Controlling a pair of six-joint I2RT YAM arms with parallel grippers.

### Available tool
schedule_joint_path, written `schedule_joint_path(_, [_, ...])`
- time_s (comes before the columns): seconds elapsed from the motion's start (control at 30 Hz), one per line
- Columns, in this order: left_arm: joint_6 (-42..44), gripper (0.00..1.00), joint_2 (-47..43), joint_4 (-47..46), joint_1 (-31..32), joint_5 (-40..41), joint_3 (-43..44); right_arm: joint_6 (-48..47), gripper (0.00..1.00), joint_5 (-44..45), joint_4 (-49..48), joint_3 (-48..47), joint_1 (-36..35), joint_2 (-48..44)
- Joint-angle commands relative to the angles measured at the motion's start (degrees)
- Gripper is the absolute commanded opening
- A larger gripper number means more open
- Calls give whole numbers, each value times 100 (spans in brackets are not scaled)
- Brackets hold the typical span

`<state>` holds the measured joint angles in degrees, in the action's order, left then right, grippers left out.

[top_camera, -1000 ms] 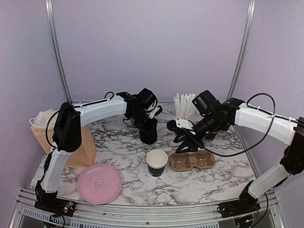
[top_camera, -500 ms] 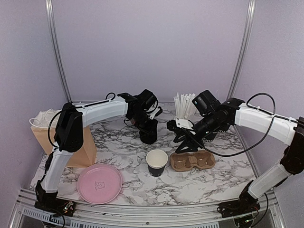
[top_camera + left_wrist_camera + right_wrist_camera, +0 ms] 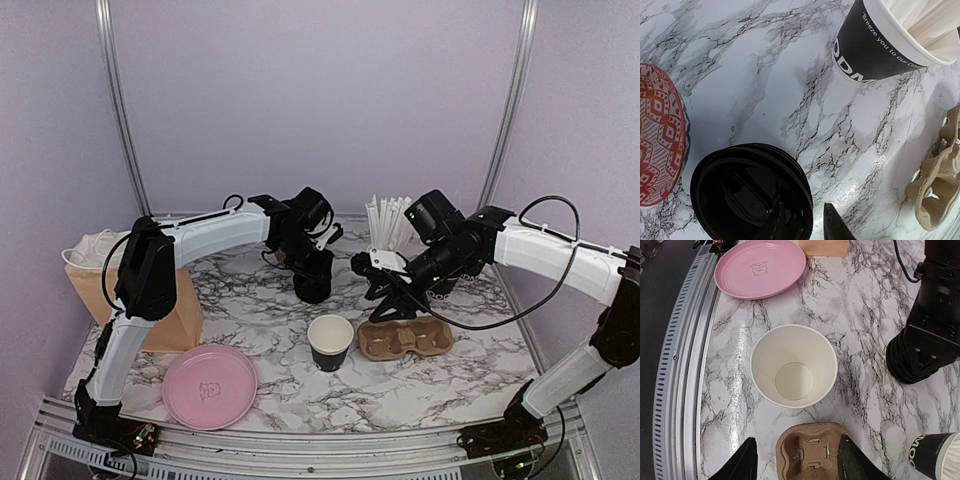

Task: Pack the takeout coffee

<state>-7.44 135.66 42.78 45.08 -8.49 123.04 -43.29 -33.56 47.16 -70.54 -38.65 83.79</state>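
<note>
An open black paper cup (image 3: 330,342), cream-white inside (image 3: 793,372), stands upright at the table's middle. Behind it is a black stack topped by a round lid (image 3: 313,288), seen close in the left wrist view (image 3: 747,192). My left gripper (image 3: 312,266) hangs over that lid's right rim; one finger (image 3: 836,226) stands off the rim with marble showing between, the other is lost against the black lid. My right gripper (image 3: 392,303) hovers open over the brown carrier's (image 3: 812,452) left end, fingers (image 3: 744,462) either side, holding nothing.
The pulp carrier (image 3: 405,338) lies right of the cup. A black cup of white straws (image 3: 388,222) stands at the back, also in the left wrist view (image 3: 875,50). A pink plate (image 3: 210,385) and brown paper bag (image 3: 165,300) sit left. A red patterned bowl (image 3: 660,140) is beside the lid.
The left gripper has shifted very slightly at the lid stack. The right arm, cup and carrier have not moved.
</note>
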Motion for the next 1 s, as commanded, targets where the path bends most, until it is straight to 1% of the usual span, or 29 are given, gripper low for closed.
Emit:
schedule_joint_path(0.0, [35,26,174,143,-38,-18,167,44,53,-11,-62,-12,47,16])
schedule_joint_path(0.17, [32,26,181,151,-52,-3,176,48,53,-10,-60,-20,37,23])
schedule_joint_path(0.4, [-34,15,12,166,-45,-47,167,57,53,-11,-58,-20,39,32])
schedule_joint_path(0.5, [-118,10,-258,160,-47,-393,211,49,53,-10,-64,-28,38,24])
schedule_joint_path(0.57, [-142,8,-458,160,-39,-438,256,48,53,-3,-62,-41,37,30])
schedule_joint_path(0.77, [-168,6,-1302,154,-36,-451,219,57,52,-37,84,-303,47,-51])
schedule_joint_path(0.83, [-141,6,-1626,114,-1,-554,185,192,51,112,-22,-427,85,-136])
schedule_joint_path(0.97, [-99,5,-2370,-336,102,-676,-223,676,52,73,-317,-917,516,-219])
